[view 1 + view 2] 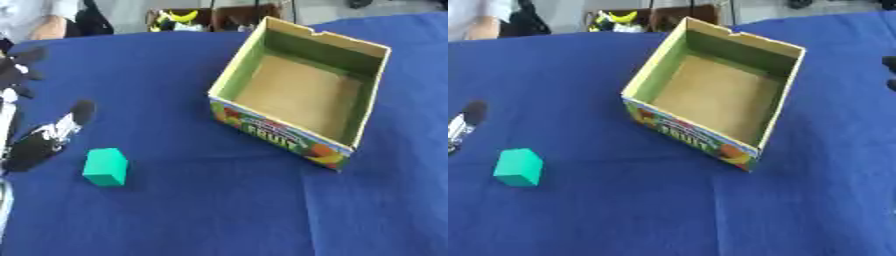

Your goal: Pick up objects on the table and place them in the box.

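Just right of left hand: green block.

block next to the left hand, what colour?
Teal green block, plain with no pattern, on the blue cloth. Left eye view shows it best.

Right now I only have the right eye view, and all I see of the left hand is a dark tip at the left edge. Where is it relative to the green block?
Observer: In the left eye view the left hand lies to the left of the green block, apart from it.
Operator: Are its fingers curled round anything?
Observer: No, the fingers are stretched out and hold nothing.
Operator: Does any more of it show?
Observer: Yes, more dark fingers show higher at the left edge, spread apart.
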`<action>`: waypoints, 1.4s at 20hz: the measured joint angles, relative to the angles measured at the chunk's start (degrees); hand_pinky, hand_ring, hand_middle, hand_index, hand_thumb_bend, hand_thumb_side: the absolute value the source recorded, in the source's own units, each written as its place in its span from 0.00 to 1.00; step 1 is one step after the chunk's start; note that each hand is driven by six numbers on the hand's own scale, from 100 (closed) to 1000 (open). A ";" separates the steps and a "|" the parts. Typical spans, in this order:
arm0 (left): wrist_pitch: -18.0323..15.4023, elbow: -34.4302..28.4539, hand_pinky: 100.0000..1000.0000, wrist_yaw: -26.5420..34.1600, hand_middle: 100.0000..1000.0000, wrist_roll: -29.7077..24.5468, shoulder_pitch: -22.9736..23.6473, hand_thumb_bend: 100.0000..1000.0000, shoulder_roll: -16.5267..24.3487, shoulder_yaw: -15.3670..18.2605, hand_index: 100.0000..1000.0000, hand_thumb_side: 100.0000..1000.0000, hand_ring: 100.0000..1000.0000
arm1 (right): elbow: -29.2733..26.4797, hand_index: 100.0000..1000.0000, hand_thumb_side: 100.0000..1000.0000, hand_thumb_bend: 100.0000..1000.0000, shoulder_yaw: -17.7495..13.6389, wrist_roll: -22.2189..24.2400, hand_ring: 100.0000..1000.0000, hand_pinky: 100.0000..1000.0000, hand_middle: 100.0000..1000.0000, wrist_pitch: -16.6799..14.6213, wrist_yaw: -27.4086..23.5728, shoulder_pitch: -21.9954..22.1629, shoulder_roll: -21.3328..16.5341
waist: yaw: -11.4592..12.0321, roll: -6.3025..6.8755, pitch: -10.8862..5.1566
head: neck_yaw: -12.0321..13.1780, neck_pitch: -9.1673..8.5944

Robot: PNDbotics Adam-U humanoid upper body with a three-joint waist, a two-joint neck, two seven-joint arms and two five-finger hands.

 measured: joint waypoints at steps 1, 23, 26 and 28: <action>-0.05 0.00 0.59 -0.56 0.79 -2.76 -0.01 0.64 1.47 -0.18 0.95 1.00 0.71 | 0.00 0.89 1.00 0.00 0.00 0.04 0.87 0.85 0.74 0.01 0.00 0.01 -0.01 | 0.00 0.02 -0.05 | 0.00 0.02; -0.46 -0.05 0.69 6.04 0.83 -37.30 -2.50 0.84 20.23 -6.95 1.00 0.78 0.76 | 0.41 0.89 1.00 0.00 0.38 0.75 0.87 0.85 0.74 -0.27 0.00 -0.29 -0.47 | -1.22 -0.48 -0.37 | -0.17 1.35; 0.04 -0.06 0.69 6.70 0.84 -39.89 -2.68 0.81 21.51 -8.40 1.00 0.74 0.77 | 0.54 0.89 1.00 0.00 0.38 0.80 0.87 0.85 0.74 -0.25 0.00 -0.30 -0.48 | -1.36 -0.50 -0.37 | 0.04 1.25; 0.28 -0.07 0.70 6.97 0.83 -41.59 -3.07 0.75 22.17 -9.26 1.00 0.71 0.77 | 0.64 0.89 1.00 0.00 0.39 0.84 0.88 0.85 0.74 -0.23 0.00 -0.31 -0.49 | -1.47 -0.49 -0.37 | 0.26 1.22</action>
